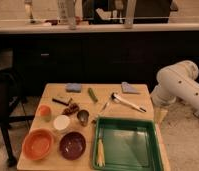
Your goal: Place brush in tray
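Observation:
The brush [128, 103] lies on the wooden table, white handle slanting from its dark rounded head at upper left to its dark tip at lower right, just behind the tray. The green tray [129, 144] sits at the table's front right with a pale yellow stick [99, 152] along its left side. My gripper [160, 115] hangs at the end of the white arm [179, 85], off the table's right edge, to the right of the brush and apart from it.
An orange bowl [38, 144], a maroon bowl [73, 145], a white cup [61, 122], a metal cup [83, 117], a silvery utensil [105, 105], a green vegetable [93, 94] and blue cloths [73, 87] fill the table's left and back. A dark chair [4, 107] stands at left.

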Controlling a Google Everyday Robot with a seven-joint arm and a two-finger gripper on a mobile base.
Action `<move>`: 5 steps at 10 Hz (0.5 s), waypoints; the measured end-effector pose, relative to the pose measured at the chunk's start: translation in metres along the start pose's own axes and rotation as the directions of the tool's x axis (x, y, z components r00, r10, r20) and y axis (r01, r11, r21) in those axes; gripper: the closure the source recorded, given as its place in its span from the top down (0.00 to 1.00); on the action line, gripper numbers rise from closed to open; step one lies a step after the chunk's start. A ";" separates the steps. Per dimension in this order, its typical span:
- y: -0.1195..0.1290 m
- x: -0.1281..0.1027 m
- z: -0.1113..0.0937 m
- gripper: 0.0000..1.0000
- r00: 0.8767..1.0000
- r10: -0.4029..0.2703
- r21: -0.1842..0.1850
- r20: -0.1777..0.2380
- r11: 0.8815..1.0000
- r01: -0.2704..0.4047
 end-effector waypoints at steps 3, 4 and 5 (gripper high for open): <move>-0.019 -0.031 0.006 0.80 1.000 0.020 -0.016 0.005 1.000 -0.020; -0.035 -0.046 0.016 0.80 0.993 0.096 -0.036 0.066 0.995 -0.094; -0.039 -0.046 0.023 0.80 0.983 0.152 -0.042 0.106 0.988 -0.148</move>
